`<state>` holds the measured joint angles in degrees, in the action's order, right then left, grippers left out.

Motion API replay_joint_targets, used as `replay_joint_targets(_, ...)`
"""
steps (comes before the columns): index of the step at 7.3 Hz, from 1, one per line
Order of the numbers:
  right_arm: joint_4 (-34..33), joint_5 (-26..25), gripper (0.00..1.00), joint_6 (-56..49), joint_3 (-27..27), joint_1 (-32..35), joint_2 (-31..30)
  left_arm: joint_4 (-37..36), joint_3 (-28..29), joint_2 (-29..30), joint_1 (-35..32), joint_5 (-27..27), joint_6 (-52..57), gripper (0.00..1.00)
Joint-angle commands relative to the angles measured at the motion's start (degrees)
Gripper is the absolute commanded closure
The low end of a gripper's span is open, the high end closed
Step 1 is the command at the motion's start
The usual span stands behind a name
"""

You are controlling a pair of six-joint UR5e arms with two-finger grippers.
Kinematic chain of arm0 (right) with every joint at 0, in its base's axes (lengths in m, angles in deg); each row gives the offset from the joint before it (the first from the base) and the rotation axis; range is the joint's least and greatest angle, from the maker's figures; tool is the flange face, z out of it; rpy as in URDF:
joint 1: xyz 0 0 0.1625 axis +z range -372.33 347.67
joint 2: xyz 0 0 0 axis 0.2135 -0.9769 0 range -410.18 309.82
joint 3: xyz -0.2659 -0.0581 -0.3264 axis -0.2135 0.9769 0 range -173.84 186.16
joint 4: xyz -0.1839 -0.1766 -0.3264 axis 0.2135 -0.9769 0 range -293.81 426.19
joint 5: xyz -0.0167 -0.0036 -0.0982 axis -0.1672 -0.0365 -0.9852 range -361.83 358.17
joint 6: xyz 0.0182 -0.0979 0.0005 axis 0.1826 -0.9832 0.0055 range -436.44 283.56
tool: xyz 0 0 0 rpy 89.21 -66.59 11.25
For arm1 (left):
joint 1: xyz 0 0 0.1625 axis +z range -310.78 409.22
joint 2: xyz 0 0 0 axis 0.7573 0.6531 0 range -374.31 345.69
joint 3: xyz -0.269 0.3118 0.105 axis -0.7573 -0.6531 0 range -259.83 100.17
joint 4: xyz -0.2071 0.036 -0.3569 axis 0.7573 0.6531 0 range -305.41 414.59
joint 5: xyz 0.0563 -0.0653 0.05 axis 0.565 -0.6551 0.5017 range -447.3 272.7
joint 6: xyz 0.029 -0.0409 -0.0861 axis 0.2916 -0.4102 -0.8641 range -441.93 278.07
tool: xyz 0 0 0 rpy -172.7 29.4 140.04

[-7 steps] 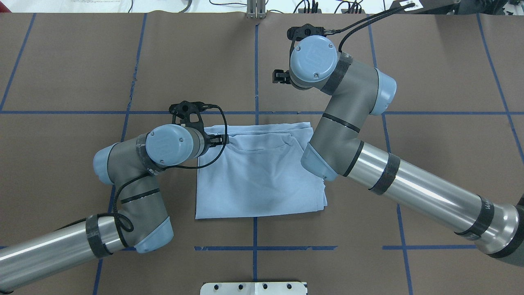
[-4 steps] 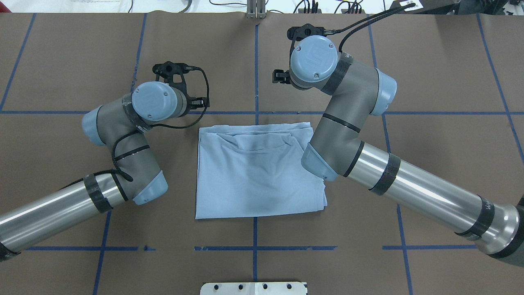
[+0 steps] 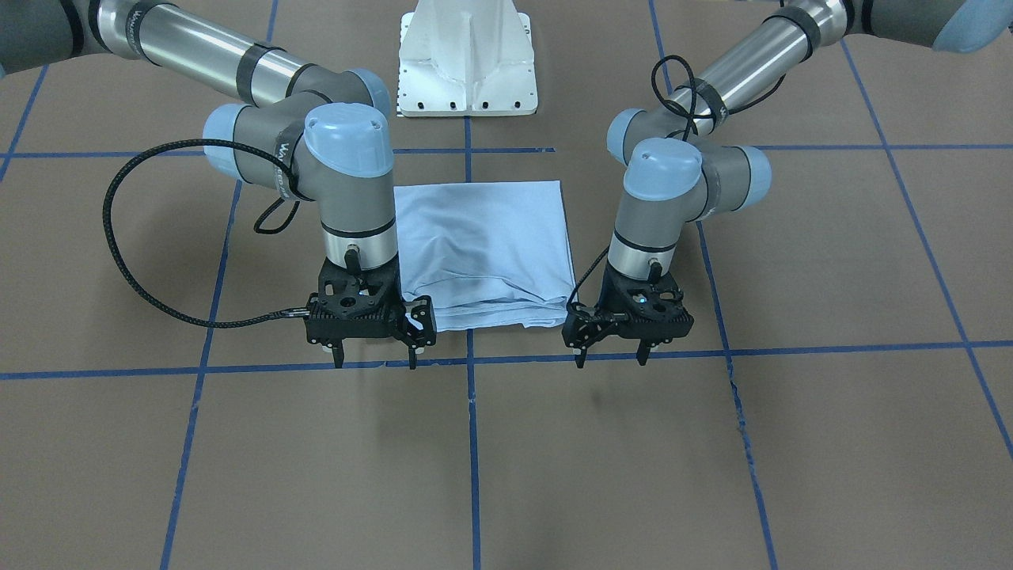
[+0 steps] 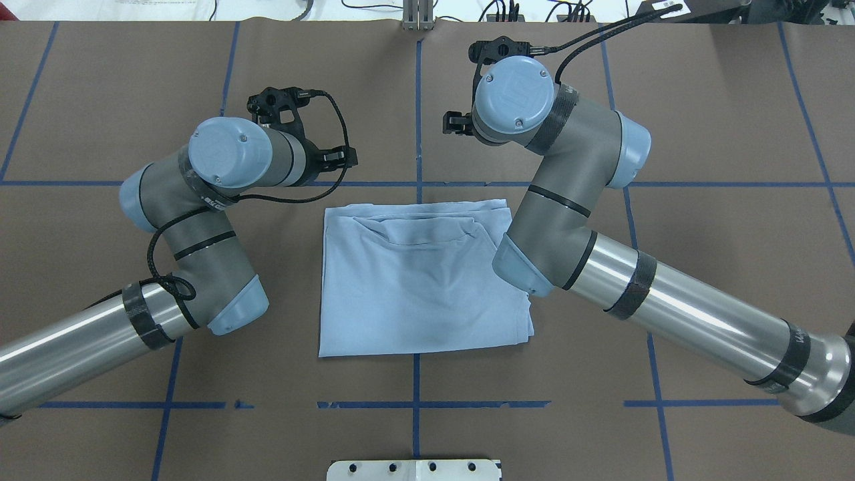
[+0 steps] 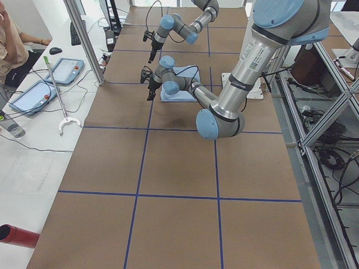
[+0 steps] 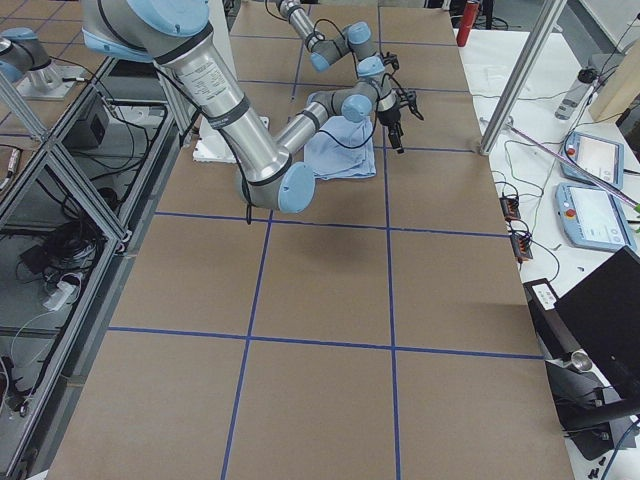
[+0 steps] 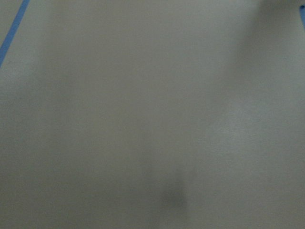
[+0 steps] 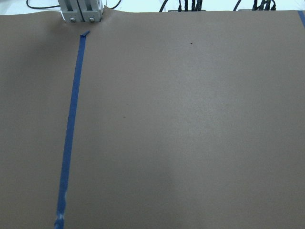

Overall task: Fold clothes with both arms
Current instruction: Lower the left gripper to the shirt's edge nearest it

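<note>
Brown table [image 3: 791, 443] holds the folded blue shirt [image 3: 483, 245] in its middle. Left gripper [image 3: 611, 358] and right gripper [image 3: 375, 360] hang open and empty beside it, likely because this fold looks done.

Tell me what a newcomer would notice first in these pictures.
The light blue T-shirt, folded into a rectangle, lies in the middle of the brown table with its blue tape grid. At the shirt's edge farthest from the robot, the left gripper and the right gripper hang one at each corner. Both are open and empty, fingers pointing down, gripping no cloth.
</note>
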<state>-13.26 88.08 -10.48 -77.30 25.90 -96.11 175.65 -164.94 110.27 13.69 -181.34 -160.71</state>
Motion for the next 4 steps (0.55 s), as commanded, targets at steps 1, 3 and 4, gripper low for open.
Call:
replay_joint_targets(1,0.0,0.0,0.0,0.0,0.0,-0.1,-0.1,0.0,-1.2,-0.7,3.6,0.4,-6.0,0.58)
replay_joint_targets(3,0.0,0.0,0.0,0.1,-0.1,-0.1,-0.2,0.1,-1.3,-2.4,3.6,0.5,-6.0,0.58)
replay_joint_targets(4,0.0,-0.1,0.0,0.2,-0.1,-0.2,-0.1,0.1,-1.4,-2.7,3.6,0.5,-5.9,0.58)
